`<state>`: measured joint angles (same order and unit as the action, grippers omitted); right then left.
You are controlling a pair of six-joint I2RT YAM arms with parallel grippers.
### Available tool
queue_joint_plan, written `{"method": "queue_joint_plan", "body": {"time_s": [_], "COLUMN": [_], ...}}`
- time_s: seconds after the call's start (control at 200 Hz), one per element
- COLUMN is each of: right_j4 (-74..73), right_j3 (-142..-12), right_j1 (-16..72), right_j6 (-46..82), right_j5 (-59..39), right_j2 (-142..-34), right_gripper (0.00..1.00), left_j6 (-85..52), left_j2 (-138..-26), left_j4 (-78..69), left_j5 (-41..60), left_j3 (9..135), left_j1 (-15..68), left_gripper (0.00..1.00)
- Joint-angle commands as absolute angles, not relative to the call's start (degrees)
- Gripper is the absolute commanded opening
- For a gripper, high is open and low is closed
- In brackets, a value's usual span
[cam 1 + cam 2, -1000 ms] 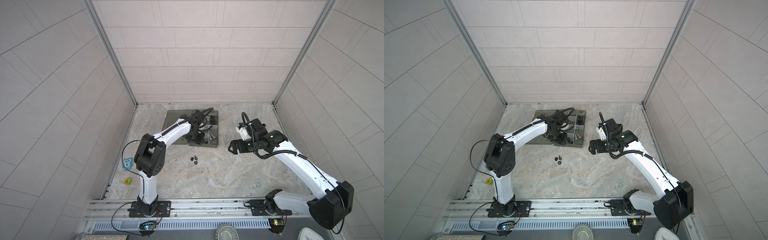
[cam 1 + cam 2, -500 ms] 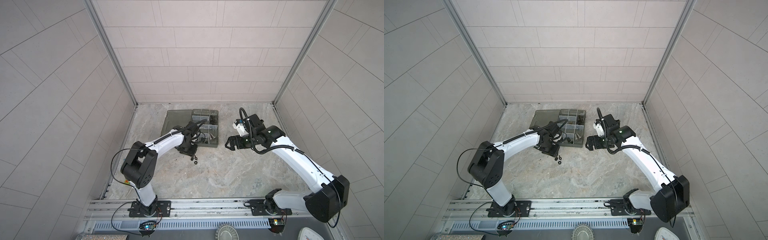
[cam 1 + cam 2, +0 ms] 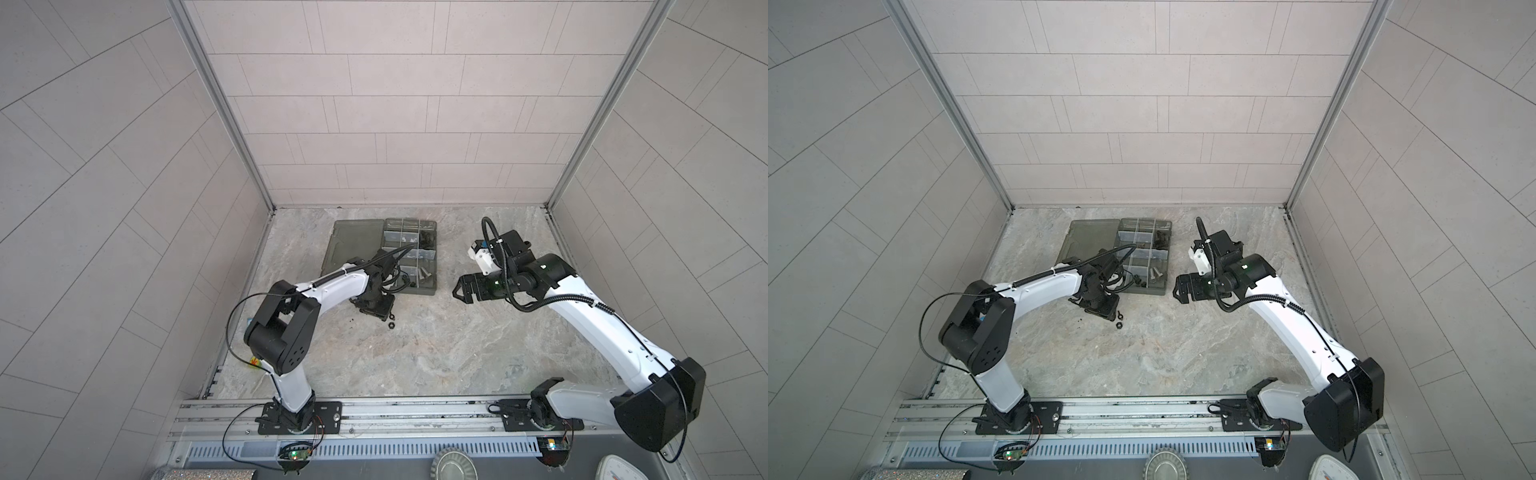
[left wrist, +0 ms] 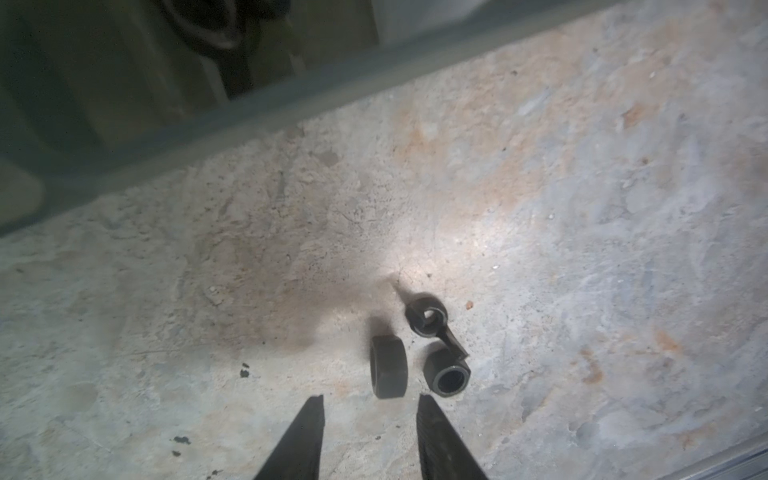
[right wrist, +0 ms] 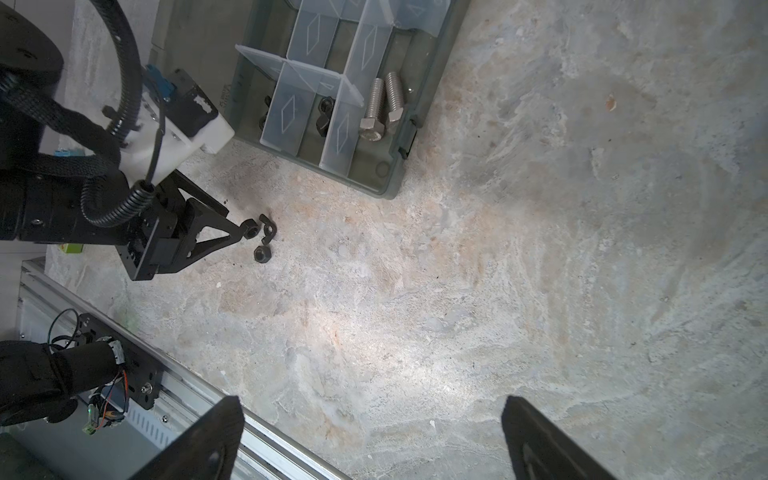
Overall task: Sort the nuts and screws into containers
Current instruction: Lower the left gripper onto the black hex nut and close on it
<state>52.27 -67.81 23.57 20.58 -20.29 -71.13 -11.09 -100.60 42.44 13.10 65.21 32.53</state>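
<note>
Marble-ish tabletop (image 3: 415,353) looks nearly cleared, left gripper (image 4: 369,399) sits empty with jaws partway apart just short of the last loose nuts (image 4: 388,365) near the containers (image 5: 399,174), so I'd guess next is nudge forward and pinch one, right gripper (image 3: 459,289) idling spread wide.

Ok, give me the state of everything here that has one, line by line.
Left pincer, open, empty.
Right pincer, wide open, empty.
Organizer box, open.
Lid, folded back flat on the table.
Loose nuts, three on the table outside the box, one standing on edge.
Silver bolts, two lying side by side in a corner compartment.
</note>
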Motion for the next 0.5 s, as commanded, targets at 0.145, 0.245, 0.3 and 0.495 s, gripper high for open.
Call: {"method": "queue_joint_plan", "body": {"time_s": [0.145, 0.245, 0.3, 0.495], "right_j4": [54.29, 54.67, 54.84, 55.11], "right_j3": [-66.61, -66.41, -66.33, -65.81], "right_j1": [23.53, 23.54, 23.50, 23.53], "right_j6": [20.87, 20.89, 20.85, 21.06], "right_j5": [-18.97, -18.72, -18.71, -18.35], "right_j2": [-68.93, -68.80, -68.60, -68.10], "right_gripper": [0.99, 0.99, 0.99, 0.99], "left_j6": [-11.76, -11.60, -11.69, -12.13], "left_j2": [-102.30, -102.81, -103.11, -103.96], "left_j4": [41.23, 40.96, 40.96, 40.58], "left_j5": [14.16, 14.15, 14.13, 14.84], "left_j3": [64.29, 63.99, 63.85, 63.46], "left_j1": [32.52, 32.52, 32.56, 32.52], "left_gripper": [0.40, 0.37, 0.36, 0.32]}}
